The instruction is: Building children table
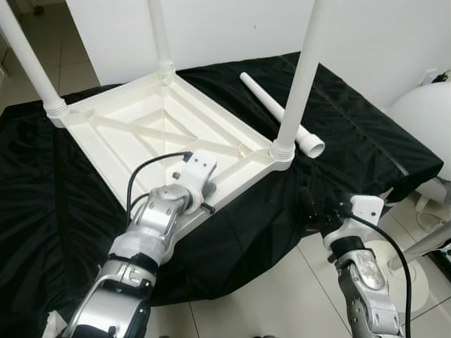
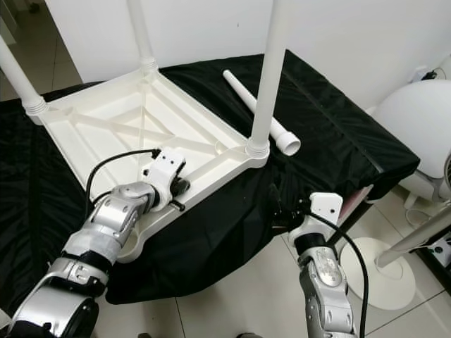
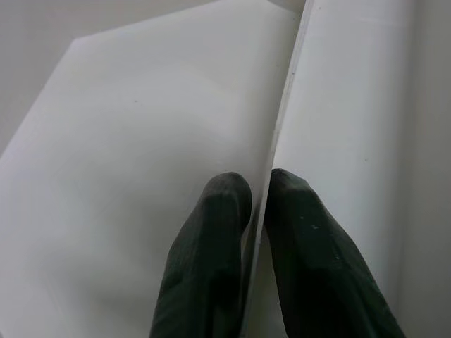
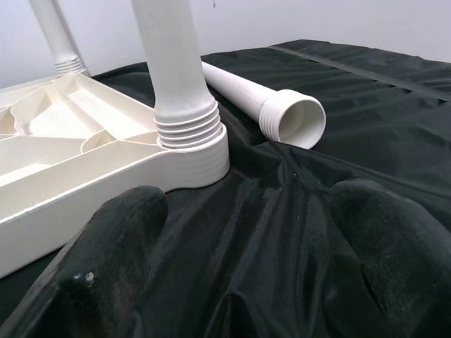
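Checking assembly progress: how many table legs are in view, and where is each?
4. Three stand upright, screwed into the upturned tabletop: the left corner leg, the far corner leg, the right corner leg. The loose leg lies on the black cloth beside it.

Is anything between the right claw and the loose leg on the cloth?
Nothing visible blocks it. The right claw is open over bare black cloth, and the loose leg lies ahead, just beyond the screwed-in corner leg to one side.
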Controlling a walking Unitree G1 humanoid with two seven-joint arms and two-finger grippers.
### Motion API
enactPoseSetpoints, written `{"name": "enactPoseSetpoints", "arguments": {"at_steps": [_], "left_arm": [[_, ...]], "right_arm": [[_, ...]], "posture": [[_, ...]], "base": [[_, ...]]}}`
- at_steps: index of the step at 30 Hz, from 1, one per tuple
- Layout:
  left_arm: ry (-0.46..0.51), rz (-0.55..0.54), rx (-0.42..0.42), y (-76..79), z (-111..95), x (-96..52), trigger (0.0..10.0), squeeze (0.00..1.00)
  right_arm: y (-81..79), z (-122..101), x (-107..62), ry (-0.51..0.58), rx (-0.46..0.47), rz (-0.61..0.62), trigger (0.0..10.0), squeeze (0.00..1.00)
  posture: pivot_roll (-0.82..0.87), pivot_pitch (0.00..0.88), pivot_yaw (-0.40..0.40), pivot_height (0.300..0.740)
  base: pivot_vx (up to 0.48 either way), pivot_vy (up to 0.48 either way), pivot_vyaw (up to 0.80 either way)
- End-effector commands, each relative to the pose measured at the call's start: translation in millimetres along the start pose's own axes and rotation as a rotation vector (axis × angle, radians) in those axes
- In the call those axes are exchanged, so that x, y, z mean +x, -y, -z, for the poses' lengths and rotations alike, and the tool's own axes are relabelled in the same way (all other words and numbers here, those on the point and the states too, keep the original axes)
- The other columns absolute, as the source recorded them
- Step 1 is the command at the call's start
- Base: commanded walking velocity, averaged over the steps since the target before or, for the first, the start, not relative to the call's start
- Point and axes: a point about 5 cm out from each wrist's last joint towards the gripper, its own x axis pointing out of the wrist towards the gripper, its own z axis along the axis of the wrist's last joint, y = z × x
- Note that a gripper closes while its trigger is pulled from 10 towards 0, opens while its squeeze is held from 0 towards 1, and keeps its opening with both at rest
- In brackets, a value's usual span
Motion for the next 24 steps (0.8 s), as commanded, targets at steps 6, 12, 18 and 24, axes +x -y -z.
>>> {"name": "enactPoseSetpoints", "arguments": {"at_steps": [6,12,18,24], "left_arm": [[-0.143,-0.395,-0.027,-26.6,43,-25.5,0.0,0.0],[-0.159,-0.417,-0.035,-28.2,49,-40.6,0.0,0.0],[-0.127,-0.414,-0.014,-21.0,39,-41.4,0.0,0.0],[0.066,-0.239,-0.018,4.3,11,-34.6,10.0,1.0]], "right_arm": [[2.2,0,-0.8,-0.014,-0.006,0.004,10.0,0.0],[5.9,-1,-1.5,-0.015,-0.013,0.009,10.0,0.0],[7.5,-1,2.0,-0.017,-0.018,0.007,10.0,0.0],[6.0,-3,6.7,-0.009,-0.022,-0.007,10.0,0.0]], "posture": [[-0.09,0.097,0.061,0.74],[-0.08,0.105,0.057,0.74],[-0.07,0.109,0.049,0.74],[-0.07,0.108,0.047,0.74]], "base": [[0.0,0.0,0.0],[0.0,0.0,0.0],[0.0,0.0,0.0],[0.0,0.0,0.0]]}}
